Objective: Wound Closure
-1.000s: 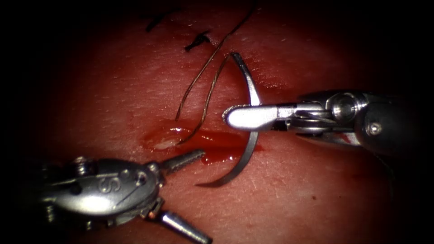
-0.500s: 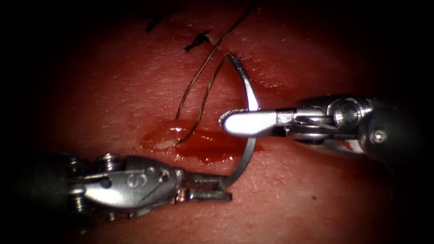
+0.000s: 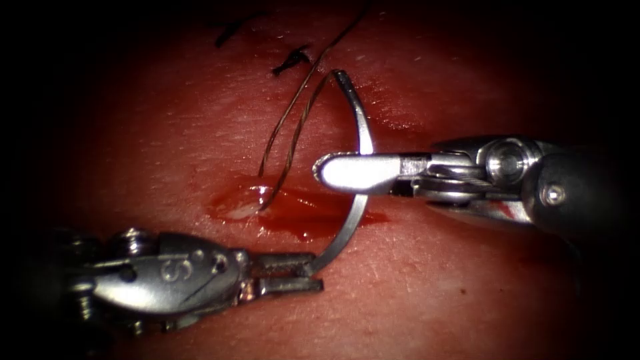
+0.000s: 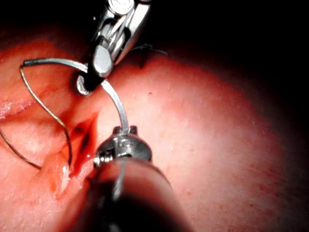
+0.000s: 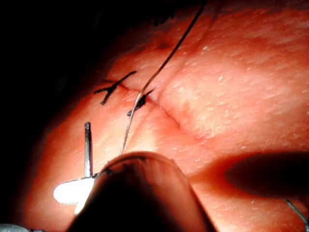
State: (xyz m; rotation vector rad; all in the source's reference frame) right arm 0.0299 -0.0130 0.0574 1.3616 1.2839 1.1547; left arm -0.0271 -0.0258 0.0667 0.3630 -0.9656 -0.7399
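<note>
Above the tissue, the curved needle hangs clear of the surface, held at two places along its arc. The right tool, entering from the right, has its jaws closed across the middle of the needle's curve. The left tool, low on the left, has its jaws shut on the needle's pointed end. The needle's blunt end rises beyond the right tool, where the thread leaves it and loops down into the cut, wet with red fluid. Two dark stitch knots lie farther up the wound.
</note>
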